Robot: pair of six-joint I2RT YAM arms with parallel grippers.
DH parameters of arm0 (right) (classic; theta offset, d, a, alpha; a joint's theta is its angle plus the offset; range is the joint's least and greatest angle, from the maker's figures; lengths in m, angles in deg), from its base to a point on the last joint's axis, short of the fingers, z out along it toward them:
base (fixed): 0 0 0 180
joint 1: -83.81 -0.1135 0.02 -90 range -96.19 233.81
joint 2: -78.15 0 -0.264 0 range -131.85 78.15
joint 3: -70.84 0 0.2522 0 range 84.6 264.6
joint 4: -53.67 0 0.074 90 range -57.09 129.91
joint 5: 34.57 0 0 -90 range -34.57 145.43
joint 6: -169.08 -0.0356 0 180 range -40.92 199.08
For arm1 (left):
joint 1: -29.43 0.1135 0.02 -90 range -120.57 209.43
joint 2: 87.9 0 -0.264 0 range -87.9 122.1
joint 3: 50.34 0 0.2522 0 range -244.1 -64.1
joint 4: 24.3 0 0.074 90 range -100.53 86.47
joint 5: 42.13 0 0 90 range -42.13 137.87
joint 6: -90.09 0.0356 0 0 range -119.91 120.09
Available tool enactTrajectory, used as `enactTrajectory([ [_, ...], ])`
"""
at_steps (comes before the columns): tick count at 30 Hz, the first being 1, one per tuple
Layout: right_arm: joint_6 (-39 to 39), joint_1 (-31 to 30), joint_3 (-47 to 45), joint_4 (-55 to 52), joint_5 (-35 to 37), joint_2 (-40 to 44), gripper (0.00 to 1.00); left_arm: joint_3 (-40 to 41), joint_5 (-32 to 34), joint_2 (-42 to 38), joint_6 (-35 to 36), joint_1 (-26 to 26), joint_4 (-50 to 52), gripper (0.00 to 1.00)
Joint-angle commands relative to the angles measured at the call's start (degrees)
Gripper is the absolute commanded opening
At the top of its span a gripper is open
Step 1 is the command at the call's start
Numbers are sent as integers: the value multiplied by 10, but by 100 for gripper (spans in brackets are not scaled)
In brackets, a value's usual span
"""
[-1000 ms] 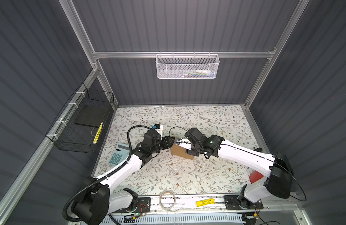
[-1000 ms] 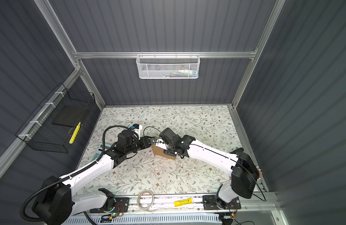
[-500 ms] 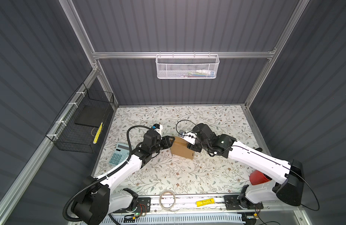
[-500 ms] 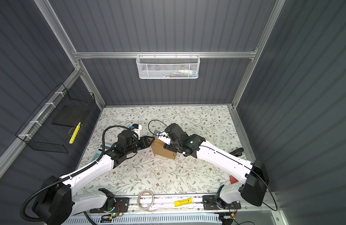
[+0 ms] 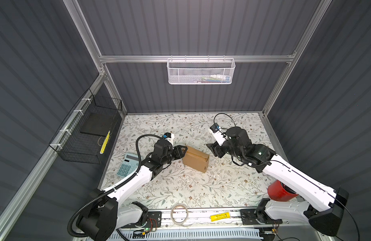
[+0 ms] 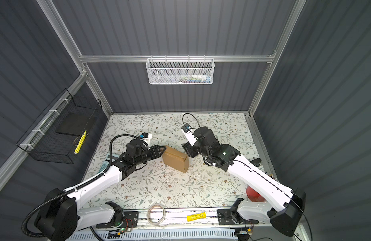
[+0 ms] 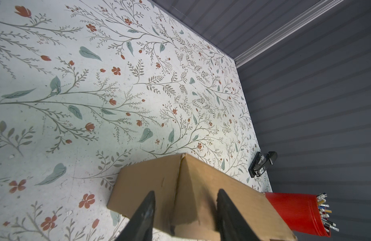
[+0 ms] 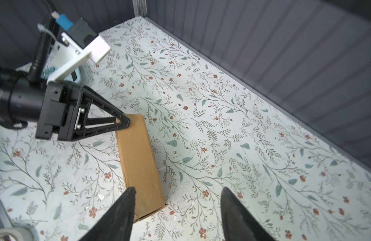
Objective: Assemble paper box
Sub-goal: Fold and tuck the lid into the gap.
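The paper box [image 5: 196,159] [image 6: 175,159] is folded into a closed brown cardboard block lying on the floral table in both top views. My left gripper [image 5: 184,149] [image 7: 185,192] is at its left end. Its jaws stand apart, one fingertip [image 7: 148,200] on each side of a box edge [image 7: 180,177], clamping nothing that I can see. From the right wrist view its finger [image 8: 124,123] touches the box's far end [image 8: 138,158]. My right gripper [image 5: 211,148] [image 8: 178,194] is open, just off the box's right end. Only table and the box's near corner lie between its fingers.
A blue calculator [image 5: 127,168] lies under the left arm. A red cup of pens [image 5: 279,191] [image 7: 295,210] and a black stapler [image 7: 261,164] stand at the right. A tape roll [image 5: 179,213] lies on the front rail. Wire baskets hang left [image 5: 86,133] and back [image 5: 201,71].
My right gripper has pulled back from the box toward the right and opened wider. The box and my left gripper have stayed in place.
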Motion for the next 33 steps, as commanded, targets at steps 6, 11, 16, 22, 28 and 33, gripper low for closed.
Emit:
enactTrajectory([
  [6,-332,0,-50,-26,-6,21,66,10,23,-5,-3,3,43,48],
  [11,-485,-4,-92,0,-14,39,66,9,23,-6,-4,2,42,48],
  [16,-611,-4,-148,70,-31,79,67,10,24,-13,-6,2,45,48],
  [22,-699,-8,-182,103,-53,89,66,7,28,-22,-4,2,54,48],
  [28,-769,-9,-221,157,-71,75,65,6,28,-24,-3,1,56,48],
  [33,-789,-13,-232,181,-81,53,65,5,34,-22,-2,-4,56,48],
])
